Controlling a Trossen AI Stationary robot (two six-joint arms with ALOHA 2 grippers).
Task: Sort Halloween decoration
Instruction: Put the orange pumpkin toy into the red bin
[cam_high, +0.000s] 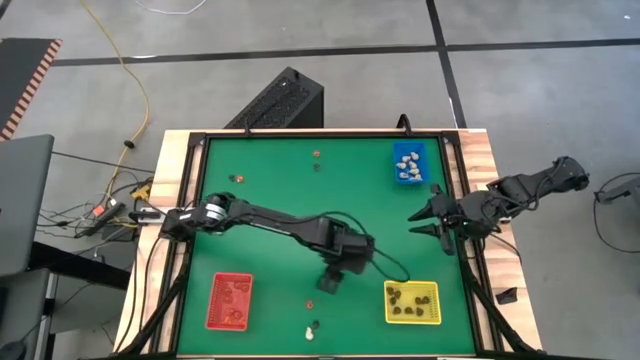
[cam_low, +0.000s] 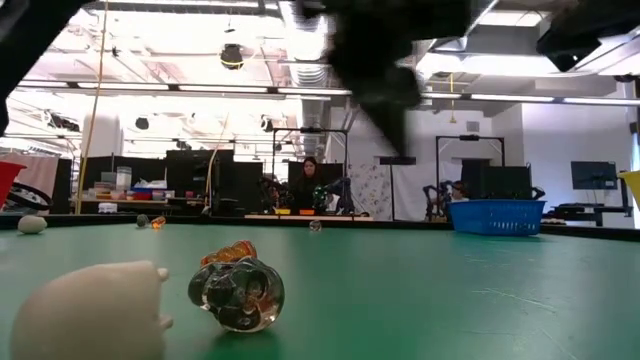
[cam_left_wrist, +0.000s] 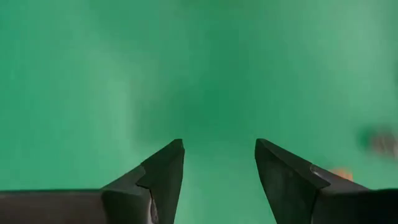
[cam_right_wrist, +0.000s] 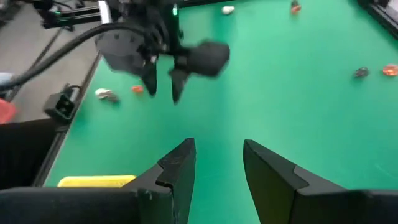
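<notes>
Trays: three counted, red tray (cam_high: 229, 301), yellow tray (cam_high: 411, 302), blue tray (cam_high: 409, 162); all hold several trinkets, exact counts not legible.
Red tray contents: reddish trinkets; lies well apart from the left claw, toward the left arm's base side and the near edge.
Yellow tray contents: dark trinkets (cam_high: 405, 299); just beside the left claw, on its right-arm side; near the right claw.
Blue tray contents: whitish trinkets (cam_high: 407, 165); near the right claw, at the far edge.
Loose trinkets: two just below the left claw, a whitish piece (cam_high: 309, 334) and a dark piece (cam_high: 316, 324); one orange speck (cam_high: 309, 298) beside that claw; two at the far edge (cam_high: 317, 154); one dark piece and one orange piece (cam_high: 237, 177) near the left arm's base.
Low view: cream trinket (cam_low: 90, 305) touching or just beside a glossy dark-and-orange trinket (cam_low: 237, 290).
Left claw (cam_high: 327, 284): over mid worktop (cam_high: 280, 180), fingers (cam_left_wrist: 163, 174) spread, pinching nothing.
Right claw (cam_high: 426, 226): near the worktop's right edge, fingers (cam_right_wrist: 177, 168) spread, empty.
Writing: nothing readable.
Open room: bare green surface between the two claws and ahead of the left claw.
Edges: black frame rails on a wooden border.
Background: a person seated beyond the worktop.
</notes>
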